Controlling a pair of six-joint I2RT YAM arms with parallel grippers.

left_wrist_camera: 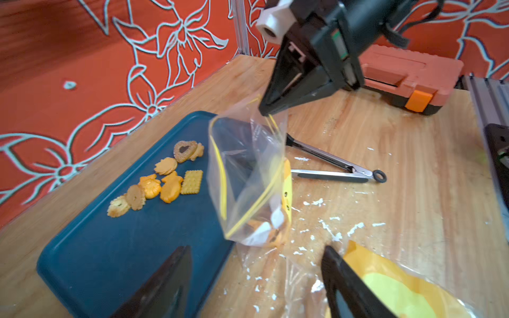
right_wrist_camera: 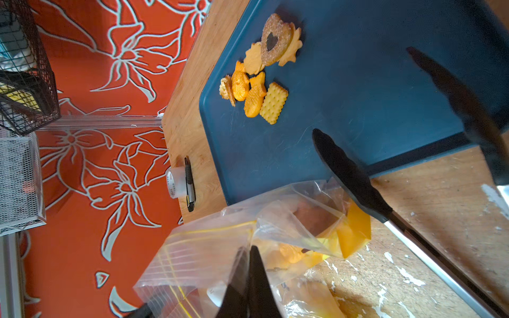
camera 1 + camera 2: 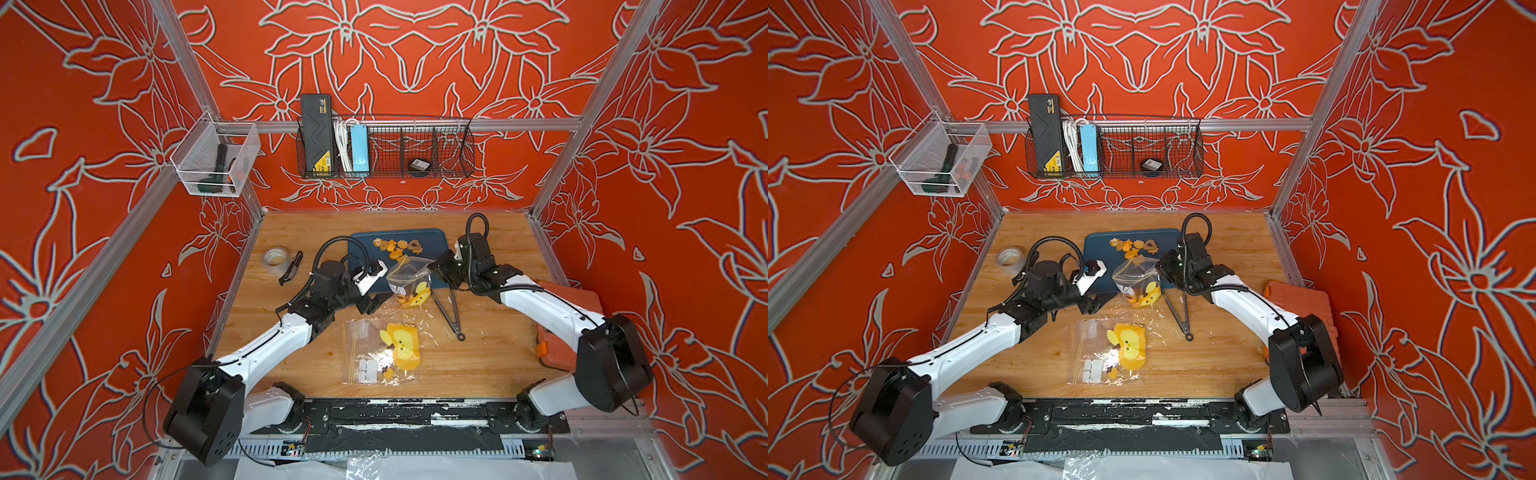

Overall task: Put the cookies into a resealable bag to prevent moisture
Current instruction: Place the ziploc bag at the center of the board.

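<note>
Right jaws clamp the bag rim. Left jaws gape empty (cookies lie on the tray).

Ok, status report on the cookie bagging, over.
Left pincer open, empty. Right pincer shut on bag rim, bag hanging open. Most cookies on tray, a few seem bagged. Tongs on table beside bag.

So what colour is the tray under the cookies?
The tray is dark blue; it shows best in the left wrist view.

Orange, yellow and brown cookies; dark blue tray; clear bag, print seemingly yellow.
</note>
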